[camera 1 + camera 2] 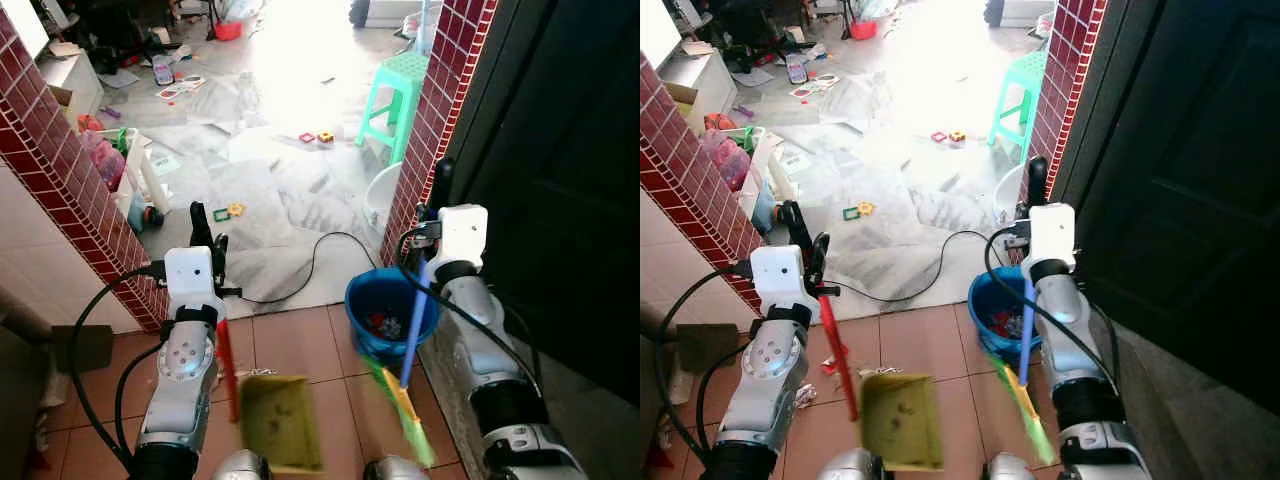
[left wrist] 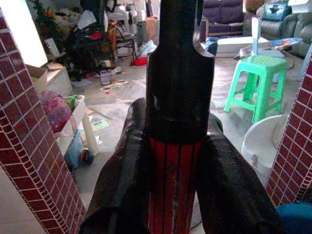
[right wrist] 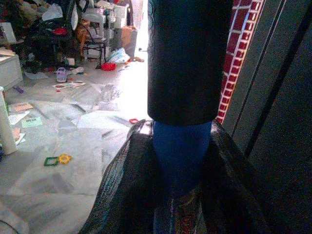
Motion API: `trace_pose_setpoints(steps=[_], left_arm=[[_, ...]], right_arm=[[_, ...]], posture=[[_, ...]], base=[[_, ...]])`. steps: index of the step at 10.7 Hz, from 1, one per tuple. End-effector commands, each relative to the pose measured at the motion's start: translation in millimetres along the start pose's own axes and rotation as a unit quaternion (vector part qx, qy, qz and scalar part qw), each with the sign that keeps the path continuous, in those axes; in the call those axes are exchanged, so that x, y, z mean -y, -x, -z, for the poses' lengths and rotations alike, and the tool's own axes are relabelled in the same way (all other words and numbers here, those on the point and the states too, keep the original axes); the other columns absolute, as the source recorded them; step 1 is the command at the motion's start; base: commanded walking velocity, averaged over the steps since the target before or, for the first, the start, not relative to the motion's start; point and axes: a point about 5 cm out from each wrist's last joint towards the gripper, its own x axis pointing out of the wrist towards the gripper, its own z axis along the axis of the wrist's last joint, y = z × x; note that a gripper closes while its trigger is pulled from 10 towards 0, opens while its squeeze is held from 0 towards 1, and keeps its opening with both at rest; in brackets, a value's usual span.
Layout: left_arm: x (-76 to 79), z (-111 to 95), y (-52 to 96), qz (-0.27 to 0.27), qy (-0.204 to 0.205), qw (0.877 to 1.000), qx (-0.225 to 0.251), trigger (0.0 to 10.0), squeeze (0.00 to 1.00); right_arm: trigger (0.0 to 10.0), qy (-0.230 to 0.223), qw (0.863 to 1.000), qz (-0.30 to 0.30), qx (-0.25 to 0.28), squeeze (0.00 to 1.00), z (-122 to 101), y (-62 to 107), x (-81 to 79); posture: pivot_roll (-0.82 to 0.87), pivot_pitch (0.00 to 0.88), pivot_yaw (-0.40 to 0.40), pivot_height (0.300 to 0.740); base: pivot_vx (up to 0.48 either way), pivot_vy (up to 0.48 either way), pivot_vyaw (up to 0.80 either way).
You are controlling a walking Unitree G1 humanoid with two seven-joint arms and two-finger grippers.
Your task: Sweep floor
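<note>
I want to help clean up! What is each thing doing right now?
Left gripper: shut on the dustpan handle.
Right gripper: shut on the broom handle.
Dustpan: hanging low over the tiles.
Blue bucket: upright, bits inside.
Green stool: standing upright.

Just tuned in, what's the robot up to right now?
It stands on the tiled floor at a doorway. The left tool grips the red handle of a yellow-green dustpan. The right tool grips the blue handle of a broom. A blue bucket sits ahead; toys litter the room beyond.
</note>
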Motion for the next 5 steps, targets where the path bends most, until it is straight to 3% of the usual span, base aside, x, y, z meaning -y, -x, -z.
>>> trace_pose_setpoints(steps=[1,4,5], left_arm=[[0.6,-17.4,-4.8,0.006,0.001,0.999,0.044,10.0,0.0],[13.7,-15.3,1.6,0.026,0.014,0.999,0.04,10.0,0.0],[12.8,-9.7,-3.6,0.022,0.016,0.999,0.029,10.0,0.0]], right_arm=[[10.0,0.001,1.0,-0.004,0.023,0.0,-9.6,-2.7,-3.8],[10.0,0.021,0.999,-0.032,0.031,0.0,-10.0,6.1,-2.3],[10.0,0.025,0.999,-0.03,0.024,0.0,-7.2,2.3,0.4]], posture=[[-0.09,0.0,0.06,0.74],[-0.13,0.0,0.059,0.74],[-0.14,0.0,0.061,0.74]], base=[[0.0,0.0,0.0],[0.0,0.0,0.0],[0.0,0.0,0.0]])
